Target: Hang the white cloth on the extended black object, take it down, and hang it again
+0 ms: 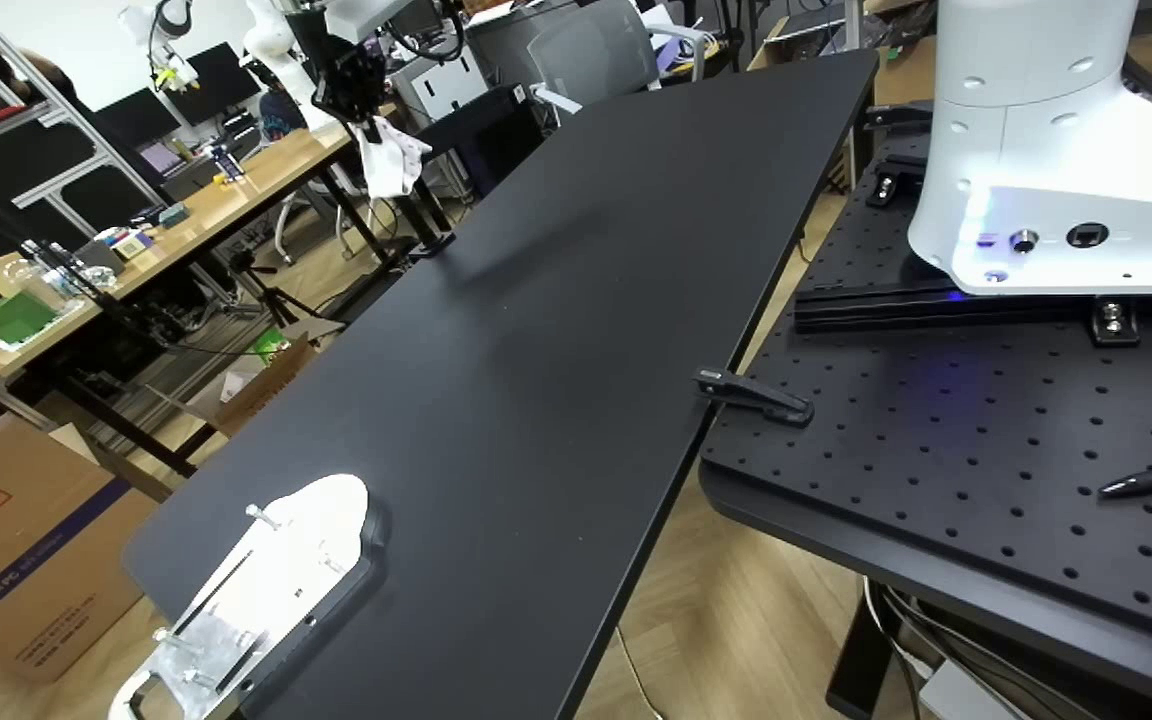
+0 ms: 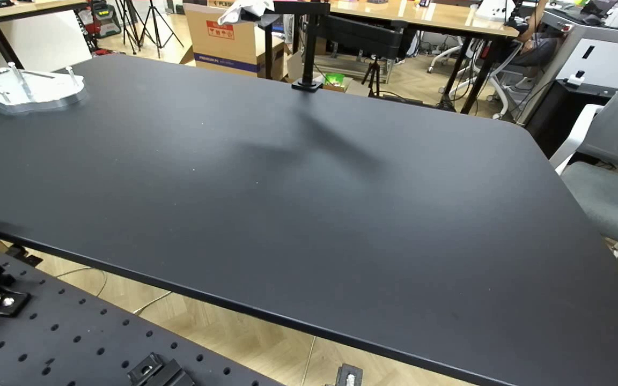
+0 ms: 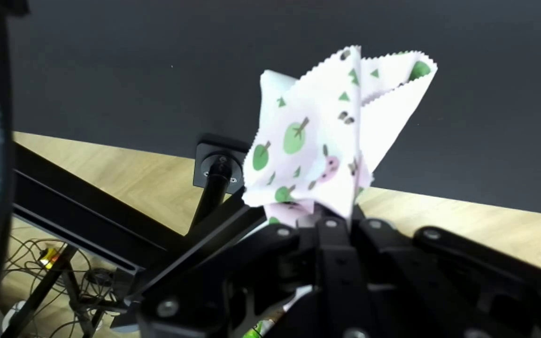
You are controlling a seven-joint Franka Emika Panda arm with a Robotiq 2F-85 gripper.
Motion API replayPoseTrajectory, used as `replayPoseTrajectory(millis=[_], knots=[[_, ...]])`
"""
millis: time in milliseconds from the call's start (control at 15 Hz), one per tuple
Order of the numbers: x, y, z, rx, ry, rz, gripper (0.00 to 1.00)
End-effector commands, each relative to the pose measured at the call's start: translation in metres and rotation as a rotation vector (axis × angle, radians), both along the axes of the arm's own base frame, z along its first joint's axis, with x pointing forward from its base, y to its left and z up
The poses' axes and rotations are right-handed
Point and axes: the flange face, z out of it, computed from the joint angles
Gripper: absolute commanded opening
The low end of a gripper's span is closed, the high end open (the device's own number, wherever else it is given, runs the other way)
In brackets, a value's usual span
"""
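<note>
Near the tip of the extended black object (image 2: 299, 8), the white cloth (image 3: 301, 141) was pinched by the gripper (image 3: 349, 221); a fall was judged likely if only 1 corner were draped before release.

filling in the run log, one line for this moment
hand: shut on white cloth | cloth: at end of black arm | contact there: unclear

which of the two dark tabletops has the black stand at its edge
The unperforated tabletop: the black stand is mounted at its edge. The perforated tabletop, under the white robot base, shows no such stand.
</note>
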Motion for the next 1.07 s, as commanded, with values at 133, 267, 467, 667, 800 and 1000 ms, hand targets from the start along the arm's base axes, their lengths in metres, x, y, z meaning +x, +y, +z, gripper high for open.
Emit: replayPoseTrajectory(millis=[133,267,467,667,800,1000], knots=[[-0.033,-0.004,0.019,0.006,-0.022,-0.02,0.01],[-0.044,-0.008,0.025,0.006,-0.034,-0.028,0.01],[-0.062,-0.02,0.034,0.007,-0.06,-0.062,0.01],[-0.071,-0.039,0.035,0.008,-0.062,-0.101,0.01],[-0.071,-0.052,0.028,0.016,-0.047,-0.119,0.01],[-0.063,-0.062,0.016,0.019,-0.031,-0.125,0.01]])
